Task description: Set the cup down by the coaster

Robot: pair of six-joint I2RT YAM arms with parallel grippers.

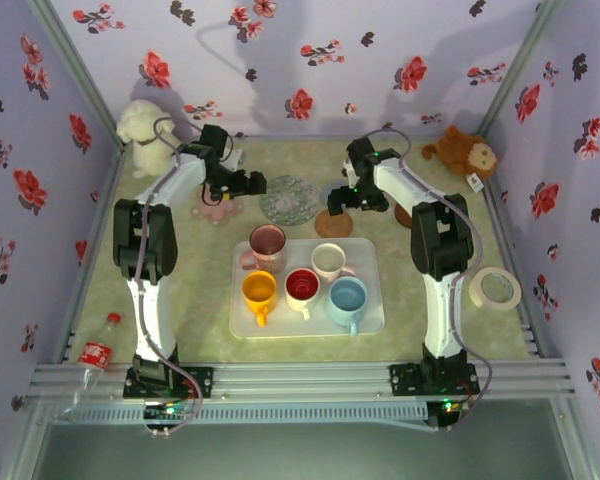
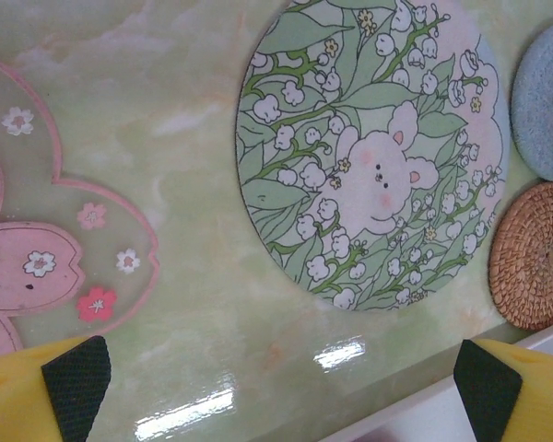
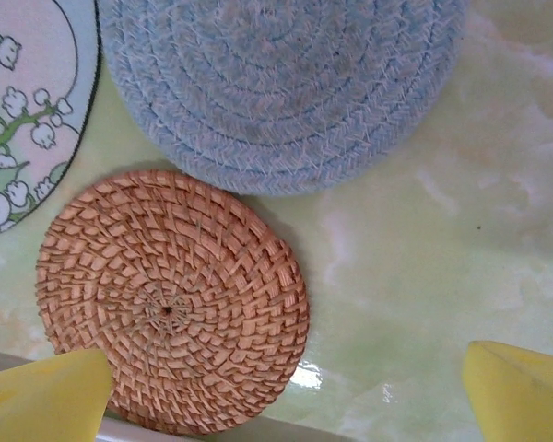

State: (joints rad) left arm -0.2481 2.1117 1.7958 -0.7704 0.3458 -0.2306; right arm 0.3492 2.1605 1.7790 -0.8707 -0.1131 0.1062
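Several cups stand on a white tray (image 1: 372,318): dark pink (image 1: 268,242), white (image 1: 328,260), yellow (image 1: 259,290), red (image 1: 302,285) and light blue (image 1: 347,298). Behind the tray lie a pink flower coaster (image 1: 218,208) (image 2: 37,267), a round green bunny coaster (image 1: 286,198) (image 2: 373,152), a woven brown coaster (image 1: 332,223) (image 3: 170,304) and a blue woven coaster (image 3: 276,83). My left gripper (image 1: 242,185) (image 2: 276,382) hangs open over bare table between the pink and green coasters. My right gripper (image 1: 345,195) (image 3: 286,396) is open above the brown coaster's right edge, holding nothing.
A white plush toy (image 1: 145,135) sits at the back left and a brown plush (image 1: 468,152) at the back right. A tape roll (image 1: 495,288) lies right of the tray. A bottle (image 1: 98,350) lies at the front left edge. Floral walls close in the table.
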